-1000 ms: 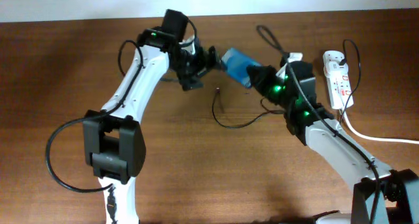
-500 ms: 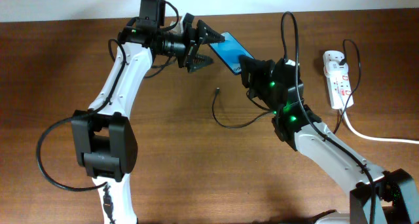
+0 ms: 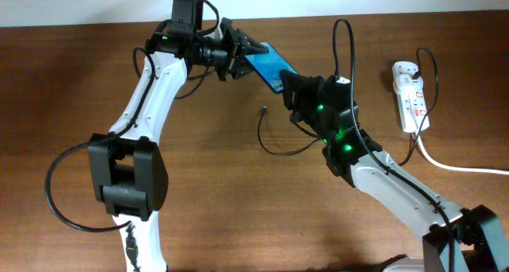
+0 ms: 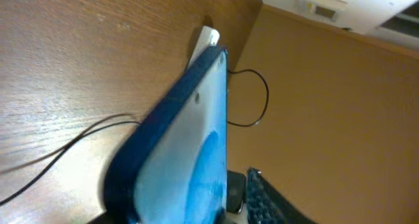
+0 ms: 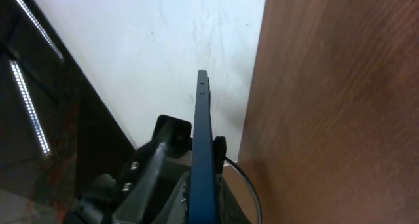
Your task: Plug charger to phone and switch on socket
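Observation:
The phone (image 3: pixel 266 64), blue screen up, hangs above the table at the back, held by my right gripper alone. My right gripper (image 3: pixel 288 85) is shut on its near-right end; the right wrist view shows it edge-on (image 5: pixel 201 139) between the fingers. My left gripper (image 3: pixel 248 53) is closing over its far-left end, and the phone's screen (image 4: pixel 190 139) fills the left wrist view between the jaws. The charger (image 3: pixel 274 145), a thin black cable, curls on the table below, its plug tip (image 3: pixel 264 110) free. The socket (image 3: pixel 412 97) lies at the far right.
A thick white cord (image 3: pixel 457 166) runs from the socket toward the right edge. Black robot cables loop above my right arm (image 3: pixel 343 49). The back edge of the table and a pale wall lie just behind the phone.
My left gripper's fingers are coming together around the phone's far end. The right arm has carried the phone a little further left, toward the left gripper.

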